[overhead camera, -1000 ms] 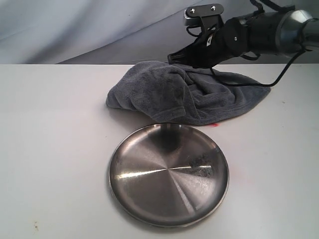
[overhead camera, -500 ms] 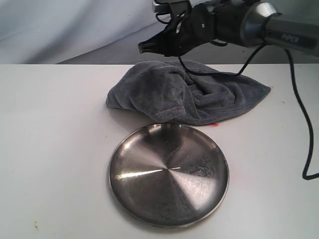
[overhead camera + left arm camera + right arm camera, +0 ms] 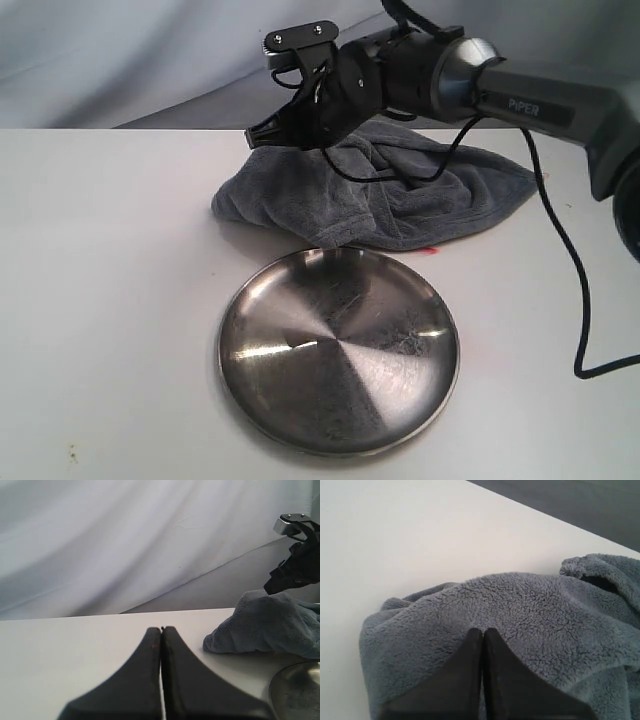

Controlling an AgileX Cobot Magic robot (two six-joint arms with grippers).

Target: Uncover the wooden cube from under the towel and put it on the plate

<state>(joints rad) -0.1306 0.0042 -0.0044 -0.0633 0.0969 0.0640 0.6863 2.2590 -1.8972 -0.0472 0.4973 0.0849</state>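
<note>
White surface [image 3: 100, 300]: carrying everything.
Plush dark grey-blue towel [image 3: 400, 200]: lying bunched, far centre.
Round shiny steel plate [image 3: 338, 350]: sitting near, just beside the towel.
Right gripper [image 3: 256, 137]: hanging at the towel's far-left top, jaws pressed together.
Left gripper [image 3: 161, 629]: holding nothing, jaws pressed together.

Wooden cube: unseen in every view (the heaped towel [image 3: 380, 195] covers whatever lies beneath).
Plate [image 3: 298, 692]: in the left wrist view only a rim arc shows, cut by the frame edge.
Left hand [image 3: 161, 629]: base blurred, cropped at the frame edge.
Right arm [image 3: 540, 100]: cropped at the exterior view's right edge.
</note>
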